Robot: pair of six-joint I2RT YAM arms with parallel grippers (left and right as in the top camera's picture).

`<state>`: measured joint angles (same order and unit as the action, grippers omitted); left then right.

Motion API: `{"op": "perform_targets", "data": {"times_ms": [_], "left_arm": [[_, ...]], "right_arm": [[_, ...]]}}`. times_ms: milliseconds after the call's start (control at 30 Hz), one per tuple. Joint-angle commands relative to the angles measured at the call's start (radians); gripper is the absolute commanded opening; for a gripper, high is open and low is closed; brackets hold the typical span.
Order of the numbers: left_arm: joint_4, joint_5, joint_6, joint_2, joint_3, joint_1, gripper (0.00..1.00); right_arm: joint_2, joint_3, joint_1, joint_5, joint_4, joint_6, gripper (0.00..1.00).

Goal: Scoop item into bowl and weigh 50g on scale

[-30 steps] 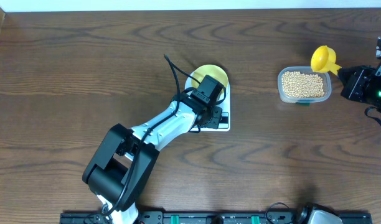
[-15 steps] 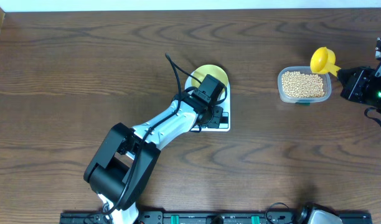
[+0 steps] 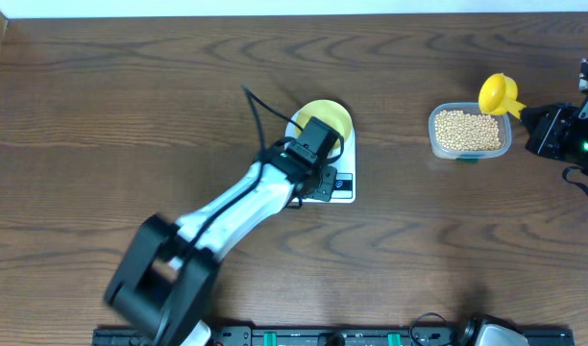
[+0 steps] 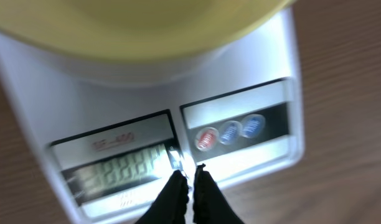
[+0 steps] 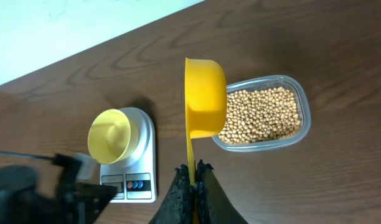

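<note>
On brown counter (image 3: 102, 96), found beans (image 3: 469, 130) loose in tub (image 3: 431, 133) near right edge: light, rolling, best scooped. Noted right gripper (image 5: 192, 169) pinching scoop (image 5: 205, 96) handle, left gripper (image 4: 189, 174) seemingly pressed together above scale (image 4: 271, 62).

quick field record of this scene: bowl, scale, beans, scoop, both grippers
bowl: pale yellow, looks empty, on the scale
scale: white, display digits too blurred to read
beans: in the clear tub, right of the scale
scoop: bright yellow, held beside the tub
left gripper: shut, tips at the scale's front between display and buttons
right gripper: shut on the scoop's handle
</note>
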<state>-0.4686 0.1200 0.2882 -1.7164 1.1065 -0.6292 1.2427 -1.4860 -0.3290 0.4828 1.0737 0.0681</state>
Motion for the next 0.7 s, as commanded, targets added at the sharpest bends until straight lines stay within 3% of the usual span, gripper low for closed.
{"op": "perform_targets", "data": {"times_ms": [0, 167, 233, 300, 433, 600, 667], "left_arm": [[-0.01, -0.023, 0.002, 0.119, 0.003, 0.005, 0.13], [-0.076, -0.024, 0.002, 0.212, 0.003, 0.02, 0.17], [-0.122, -0.024, 0.002, 0.232, 0.003, 0.039, 0.23], [-0.174, -0.024, 0.002, 0.242, 0.003, 0.063, 0.36], [-0.288, -0.024, 0.001, 0.246, 0.003, 0.131, 0.47], [-0.398, -0.018, -0.013, 0.246, 0.003, 0.203, 0.49], [-0.415, 0.037, -0.084, 0.246, 0.003, 0.216, 0.5]], "right_arm": [[0.003, -0.015, -0.003, 0.013, 0.002, 0.006, 0.01], [0.003, -0.015, -0.003, 0.013, 0.008, 0.005, 0.01], [0.003, -0.015, -0.003, 0.014, 0.017, 0.003, 0.01], [0.003, -0.015, -0.003, 0.013, 0.023, -0.008, 0.01], [0.003, -0.015, -0.003, 0.014, 0.023, -0.018, 0.01], [0.003, -0.015, -0.003, 0.014, 0.027, -0.018, 0.01], [0.003, -0.015, -0.003, 0.014, 0.027, -0.018, 0.01]]}}
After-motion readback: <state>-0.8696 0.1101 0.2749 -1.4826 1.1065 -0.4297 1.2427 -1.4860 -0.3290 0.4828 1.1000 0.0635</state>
